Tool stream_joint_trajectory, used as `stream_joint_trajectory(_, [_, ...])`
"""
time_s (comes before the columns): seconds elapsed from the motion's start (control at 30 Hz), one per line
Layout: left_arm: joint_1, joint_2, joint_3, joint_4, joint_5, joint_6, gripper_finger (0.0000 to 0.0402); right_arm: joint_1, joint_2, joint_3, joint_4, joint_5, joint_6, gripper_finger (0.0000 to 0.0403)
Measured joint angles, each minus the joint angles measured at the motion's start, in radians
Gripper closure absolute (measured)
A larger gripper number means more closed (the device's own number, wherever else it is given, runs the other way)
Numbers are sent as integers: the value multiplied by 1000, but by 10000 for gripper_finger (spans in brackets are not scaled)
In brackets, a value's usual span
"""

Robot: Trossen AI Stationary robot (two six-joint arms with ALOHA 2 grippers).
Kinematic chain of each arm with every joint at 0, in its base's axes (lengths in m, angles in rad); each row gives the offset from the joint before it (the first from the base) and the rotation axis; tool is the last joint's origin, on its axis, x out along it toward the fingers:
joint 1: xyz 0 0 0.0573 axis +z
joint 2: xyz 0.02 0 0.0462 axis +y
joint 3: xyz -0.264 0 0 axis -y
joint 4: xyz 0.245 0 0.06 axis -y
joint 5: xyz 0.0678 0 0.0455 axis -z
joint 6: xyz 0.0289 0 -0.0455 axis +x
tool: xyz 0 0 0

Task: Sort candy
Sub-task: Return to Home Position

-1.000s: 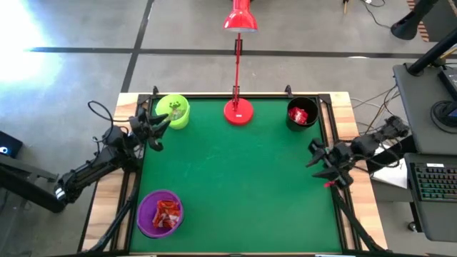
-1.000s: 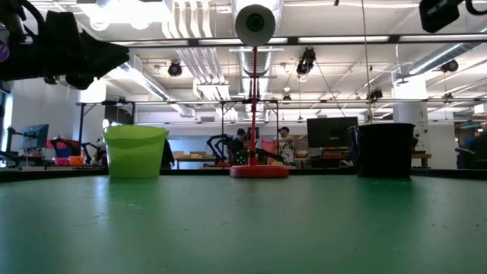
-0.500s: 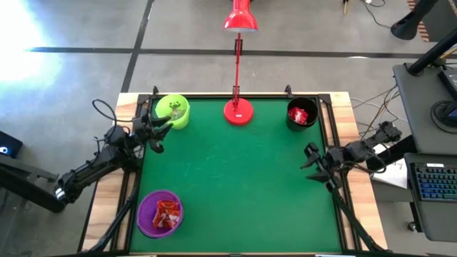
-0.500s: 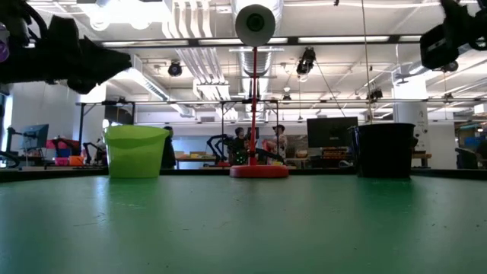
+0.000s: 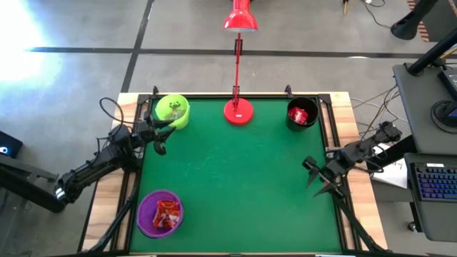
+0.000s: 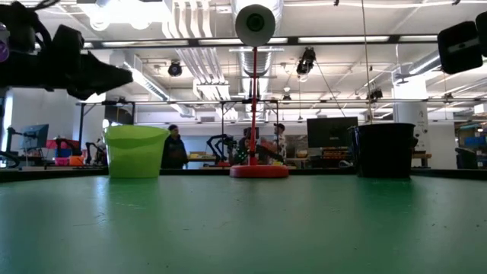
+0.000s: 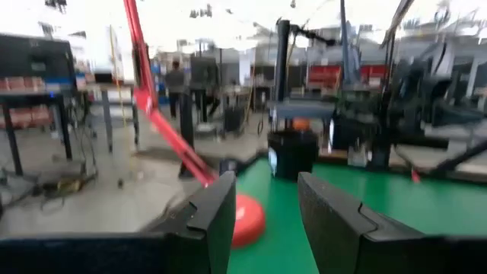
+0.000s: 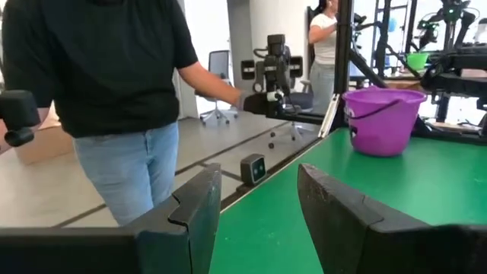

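All the candy (image 5: 167, 213) lies in cups. Red and red-and-white pieces fill the purple cup (image 5: 143, 213) at the left corner of the green tabletop (image 5: 235, 178), away from the lamp (image 5: 238, 112). Red ones sit in the black cup (image 5: 290, 123) to the lamp's right, and clear greenish ones in the green cup (image 5: 184, 120) to its left. The left hand (image 5: 164, 137) hovers at the left edge just beside the green cup, fingers apart, holding nothing. The right hand (image 5: 313, 177) hangs over the right edge, well apart from the black cup, fingers spread and bare. A person (image 8: 114, 76) in a black top and jeans stands beyond the tabletop.
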Motion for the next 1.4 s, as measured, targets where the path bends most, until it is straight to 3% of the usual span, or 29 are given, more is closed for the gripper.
stream_joint_trajectory(0.13, [0,0,0,-97,19,5,275,0,0,0,-1,4,-6,236])
stream_joint_trajectory(0.33, [-1,3,11,-115,131,0,275,0,10,0,-15,83,73,236])
stream_joint_trajectory(0.6, [-1,1,77,-363,139,7,275,0,69,-1,-26,144,21,236])
stream_joint_trajectory(0.93, [-1,3,-8,-63,114,-27,275,0,79,-1,-23,144,23,236])
stream_joint_trajectory(1.17, [-1,0,-8,-45,31,-24,275,0,80,-2,-23,150,21,236])
stream_joint_trajectory(1.4, [-1,9,-8,-73,23,1,275,0,79,-2,-23,150,32,236])
